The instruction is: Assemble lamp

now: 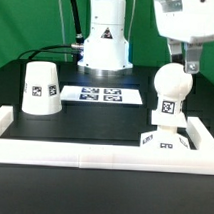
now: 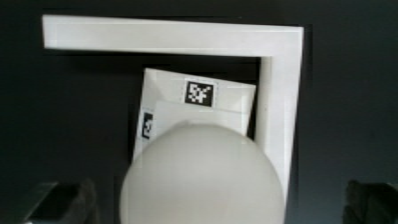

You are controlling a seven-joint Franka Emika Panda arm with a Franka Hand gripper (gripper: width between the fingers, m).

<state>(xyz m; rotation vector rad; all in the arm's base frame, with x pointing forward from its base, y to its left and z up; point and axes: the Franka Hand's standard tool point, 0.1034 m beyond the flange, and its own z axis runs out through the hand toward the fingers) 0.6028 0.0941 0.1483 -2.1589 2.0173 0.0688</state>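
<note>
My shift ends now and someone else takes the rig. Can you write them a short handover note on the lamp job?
Claw: directly above the bulb; open, not gripping it.
Bulb: upright on the base, in the corner of the white rim on the exterior view's right.
Shade: mouth down on the table, exterior view's left, beside the marker board.
Done: bulb on base, how firmly seated unclear.
Left: fit the shade over the bulb.

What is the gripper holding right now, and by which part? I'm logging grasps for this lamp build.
The gripper is at the top of the bulb, which sits on the base. It is open and holds nothing.
</note>
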